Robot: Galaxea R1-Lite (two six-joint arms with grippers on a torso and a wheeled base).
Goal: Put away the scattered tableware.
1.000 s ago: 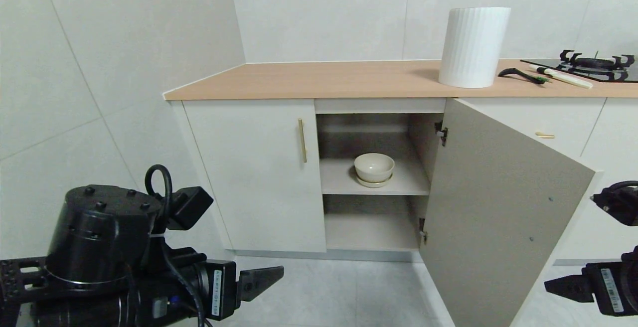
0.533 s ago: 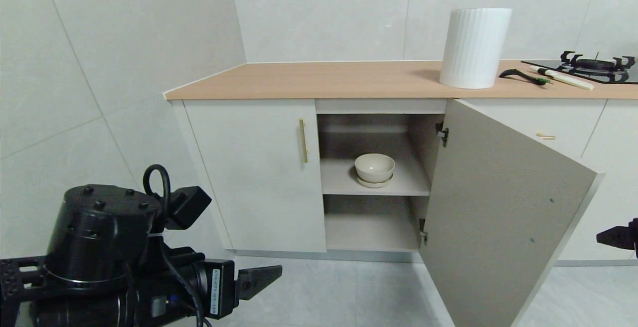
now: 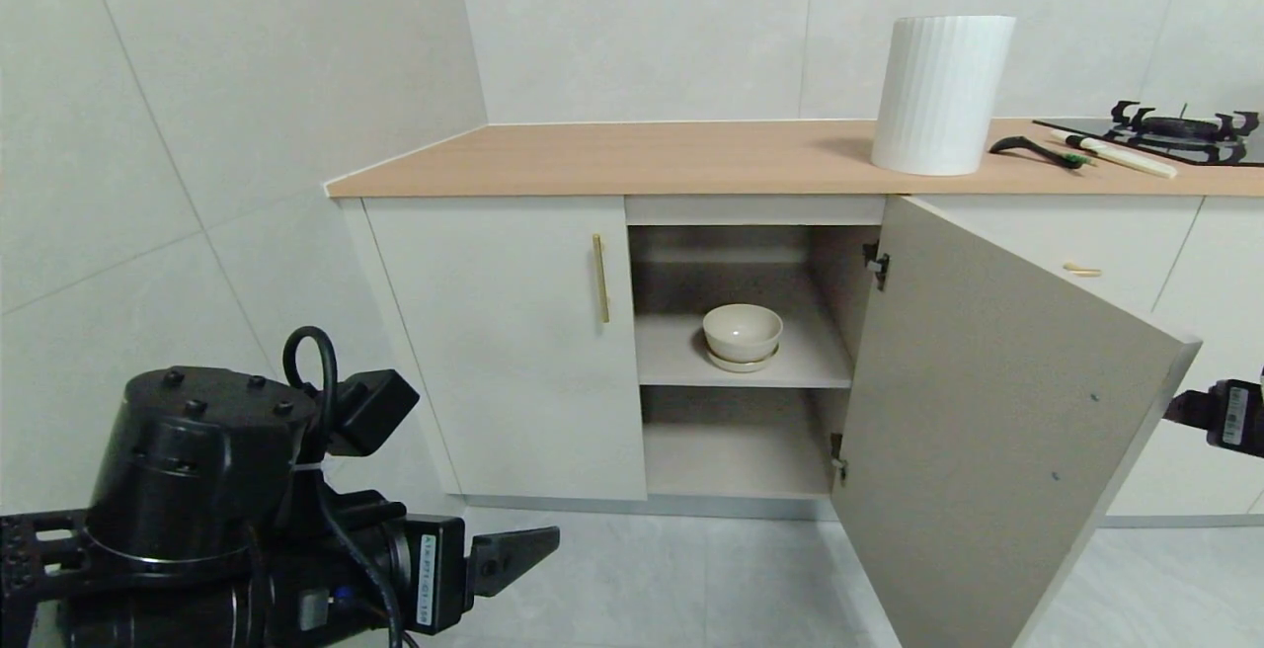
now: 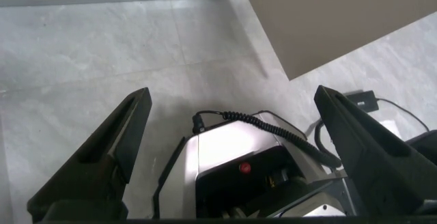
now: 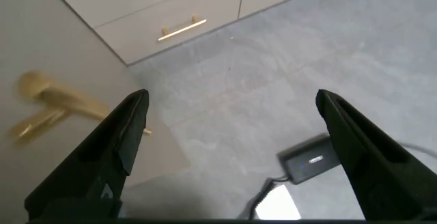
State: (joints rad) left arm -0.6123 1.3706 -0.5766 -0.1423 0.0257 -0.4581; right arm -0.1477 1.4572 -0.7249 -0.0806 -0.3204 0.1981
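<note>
On the upper of two cabinet shelves point(image 3: 681, 357), one bowl point(image 3: 743, 330) is set on one saucer point(image 3: 741, 364). The left gripper point(image 4: 232, 98) and right gripper point(image 5: 232, 100) are held apart, empty.

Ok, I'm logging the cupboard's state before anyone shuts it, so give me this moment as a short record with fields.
Right door: swung wide open
Left door: shut
Upper shelf: cream bowl sitting on a small plate
Countertop: white ribbed container, two utensils beside the stove
Left gripper: open, low over the floor
Right gripper: open, by the open door's gold handle
</note>
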